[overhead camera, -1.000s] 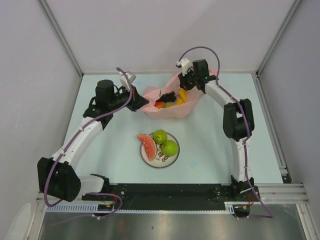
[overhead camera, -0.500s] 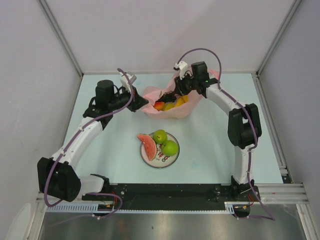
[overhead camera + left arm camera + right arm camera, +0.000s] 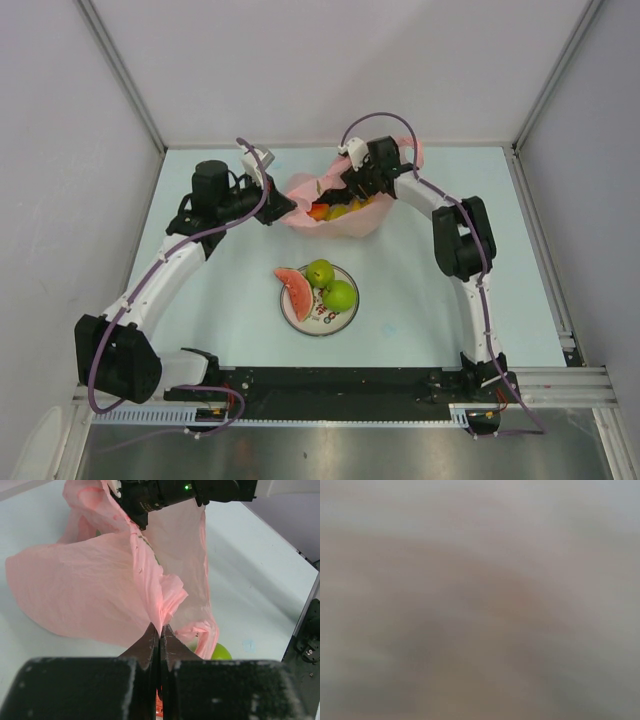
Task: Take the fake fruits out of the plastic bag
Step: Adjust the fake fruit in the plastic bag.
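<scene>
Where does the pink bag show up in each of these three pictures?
Top external: bag upper centre, between both arms.
Left wrist: bag fills the upper left and middle; left gripper pinches its edge.
Right wrist: only a blur, cannot tell.
Shared landmark: right arm's black wrist at the bag's mouth.

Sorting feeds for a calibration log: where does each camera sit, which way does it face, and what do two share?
Top external: above and behind, looking down on the table; left arm and right arm whole.
Left wrist: looks along the left gripper, shut on the plastic bag; right arm's wrist at top.
Right wrist: only pinkish blur, no fingers discernible.
Shared: top and left wrist both show the bag.
</scene>
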Tool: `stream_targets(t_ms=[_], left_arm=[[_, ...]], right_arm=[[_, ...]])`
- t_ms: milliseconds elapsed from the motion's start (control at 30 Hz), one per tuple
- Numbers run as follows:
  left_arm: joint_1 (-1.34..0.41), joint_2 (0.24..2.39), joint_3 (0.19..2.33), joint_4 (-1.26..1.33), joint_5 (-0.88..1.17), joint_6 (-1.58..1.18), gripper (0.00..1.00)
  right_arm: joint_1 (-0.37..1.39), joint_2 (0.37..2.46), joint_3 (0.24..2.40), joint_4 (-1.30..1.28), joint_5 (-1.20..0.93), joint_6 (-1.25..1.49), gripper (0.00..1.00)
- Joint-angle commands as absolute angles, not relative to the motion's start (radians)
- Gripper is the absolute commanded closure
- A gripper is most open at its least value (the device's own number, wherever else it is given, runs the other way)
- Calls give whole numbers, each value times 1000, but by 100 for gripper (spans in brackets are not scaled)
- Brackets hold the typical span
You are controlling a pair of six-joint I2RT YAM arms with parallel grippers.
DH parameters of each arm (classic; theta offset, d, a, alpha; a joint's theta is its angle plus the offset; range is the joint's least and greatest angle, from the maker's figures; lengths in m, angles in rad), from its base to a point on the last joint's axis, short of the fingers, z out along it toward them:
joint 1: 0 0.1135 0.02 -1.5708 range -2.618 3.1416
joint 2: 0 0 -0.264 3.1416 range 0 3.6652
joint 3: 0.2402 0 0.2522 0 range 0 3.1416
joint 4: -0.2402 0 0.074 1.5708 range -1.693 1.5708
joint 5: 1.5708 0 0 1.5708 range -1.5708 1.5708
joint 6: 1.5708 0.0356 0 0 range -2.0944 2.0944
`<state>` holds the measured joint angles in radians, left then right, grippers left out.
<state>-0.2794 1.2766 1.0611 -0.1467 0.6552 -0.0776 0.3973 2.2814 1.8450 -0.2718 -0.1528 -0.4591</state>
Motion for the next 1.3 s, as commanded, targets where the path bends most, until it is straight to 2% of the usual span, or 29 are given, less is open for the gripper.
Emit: stream_targets(t_ms=[0, 100, 200, 233, 333, 400, 567, 700, 900, 1133, 1267], left_arm=[[-284, 1278, 1074, -140, 667, -61, 100], [-281, 1285, 1077, -135, 667, -66, 100], [-279, 1293, 1077, -129, 670, -72, 100], [-278, 1293, 1077, -129, 672, -74, 100], [-276, 1293, 1080, -127, 672, -72, 100], [-275, 1296, 1077, -127, 669, -71, 100], [-272, 1304, 1075, -112, 669, -87, 100], [-272, 1312, 1095, -106, 661, -87, 100], [-279, 1310, 1086, -87, 653, -103, 100], [-325, 1308, 1097, -120, 621, -46, 99], [-397, 1339, 1141, -188, 525, -2, 100]], right_arm=[[377, 2313, 1882, -255, -100, -515, 25], [376, 2333, 1890, -255, -110, -540, 28], [374, 2338, 1913, -271, -141, -561, 44], [373, 2330, 1917, -276, -155, -557, 56], [368, 2263, 1942, -276, -222, -500, 71], [364, 2215, 1954, -284, -331, -459, 75], [370, 2057, 1934, -327, -491, -362, 80], [383, 1967, 1888, -406, -534, -382, 81], [377, 1870, 1743, -384, -612, -332, 78], [354, 1966, 1667, -342, -543, -394, 78], [295, 2016, 1687, -376, -529, -449, 78]])
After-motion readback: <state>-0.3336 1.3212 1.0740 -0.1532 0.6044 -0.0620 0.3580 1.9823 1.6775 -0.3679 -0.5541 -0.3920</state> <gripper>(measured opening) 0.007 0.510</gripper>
